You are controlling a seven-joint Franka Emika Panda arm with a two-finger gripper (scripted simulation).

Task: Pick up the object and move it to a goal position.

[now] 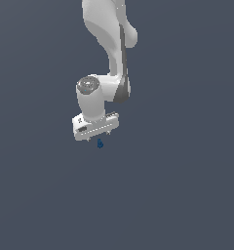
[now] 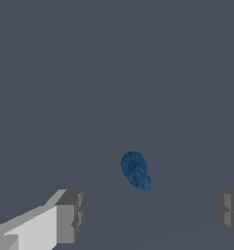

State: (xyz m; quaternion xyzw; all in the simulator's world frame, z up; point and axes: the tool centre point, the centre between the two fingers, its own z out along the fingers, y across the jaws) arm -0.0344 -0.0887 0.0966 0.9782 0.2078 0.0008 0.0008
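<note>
The object [image 1: 100,143] is a tiny dark blue lump of irregular shape lying on the dark grey floor. In the exterior view my white gripper [image 1: 100,135] hovers just above it, tilted, with its short fingers pointing down. The wrist view shows the object [image 2: 135,171] between and slightly ahead of my gripper [image 2: 149,215]. Its two grey fingertips [image 2: 70,217] stand wide apart, far wider than the object, and touch nothing. The gripper is open and empty.
The flat dark grey floor [image 1: 187,195] spreads all around with nothing else on it. The white arm [image 1: 111,49] rises from the gripper toward the upper edge of the exterior view.
</note>
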